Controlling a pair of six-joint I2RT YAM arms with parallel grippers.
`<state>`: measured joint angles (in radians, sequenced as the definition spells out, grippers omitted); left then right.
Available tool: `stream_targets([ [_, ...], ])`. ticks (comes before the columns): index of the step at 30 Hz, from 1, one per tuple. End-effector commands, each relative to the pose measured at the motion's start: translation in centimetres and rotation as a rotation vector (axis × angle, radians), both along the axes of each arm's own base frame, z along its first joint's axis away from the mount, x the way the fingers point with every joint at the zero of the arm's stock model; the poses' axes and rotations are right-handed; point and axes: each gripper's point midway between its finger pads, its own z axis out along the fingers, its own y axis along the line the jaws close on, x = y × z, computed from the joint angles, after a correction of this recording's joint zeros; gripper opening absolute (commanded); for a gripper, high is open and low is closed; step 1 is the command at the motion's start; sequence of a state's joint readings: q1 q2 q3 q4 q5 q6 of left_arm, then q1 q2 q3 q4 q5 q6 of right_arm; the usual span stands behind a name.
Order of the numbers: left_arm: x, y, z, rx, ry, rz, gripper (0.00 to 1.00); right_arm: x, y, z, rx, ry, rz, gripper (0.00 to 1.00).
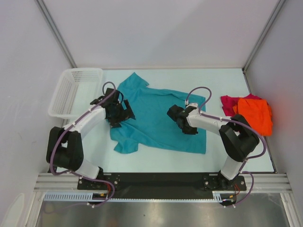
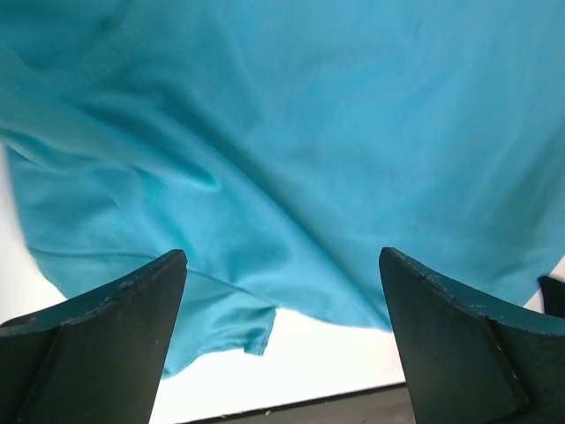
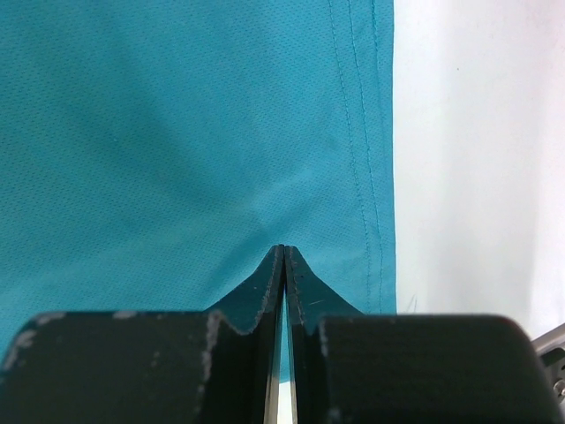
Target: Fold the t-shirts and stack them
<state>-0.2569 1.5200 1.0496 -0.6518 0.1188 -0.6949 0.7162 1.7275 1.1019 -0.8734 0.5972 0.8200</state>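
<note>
Top external: teal shirt (image 1: 156, 120) lies spread mid-table, with orange shirt (image 1: 258, 116) and red shirt (image 1: 229, 102) heaped at 3 o'clock. Right gripper (image 3: 282, 253) is shut and empty over the teal shirt, while left gripper (image 2: 282, 256) gapes wide at its 9 o'clock. One-sided pulling may slip that pinch or skew the fold.

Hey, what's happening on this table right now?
Two robot arms are working on a teal t-shirt spread out on the table. The right gripper is shut, empty above the cloth near a hemmed edge, while the left gripper hangs open over the shirt's left side. An orange t-shirt and a magenta t-shirt lie bunched at the right edge, not yet folded.
</note>
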Motion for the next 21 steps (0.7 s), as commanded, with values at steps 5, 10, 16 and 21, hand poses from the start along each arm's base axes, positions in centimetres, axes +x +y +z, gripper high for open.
stream_targets([
  [5, -5.0, -1.3, -2.3, 0.001, 0.072, -0.039, 0.96, 0.4, 0.2, 0.1, 0.002, -0.034, -0.006, 0.07],
  [10, -7.2, -0.9, -1.8, 0.014, 0.076, -0.037, 0.96, -0.1, -0.3, -0.3, 0.000, -0.030, -0.012, 0.07],
  [16, -9.6, 0.2, -1.9, 0.023, 0.083, -0.018, 0.96, -0.4, -0.3, -0.5, 0.004, -0.023, -0.013, 0.07],
  [21, -11.0, 0.5, -2.8, 0.022, 0.109, -0.015, 0.96, -0.5, -0.2, -0.4, 0.005, -0.023, -0.013, 0.07],
])
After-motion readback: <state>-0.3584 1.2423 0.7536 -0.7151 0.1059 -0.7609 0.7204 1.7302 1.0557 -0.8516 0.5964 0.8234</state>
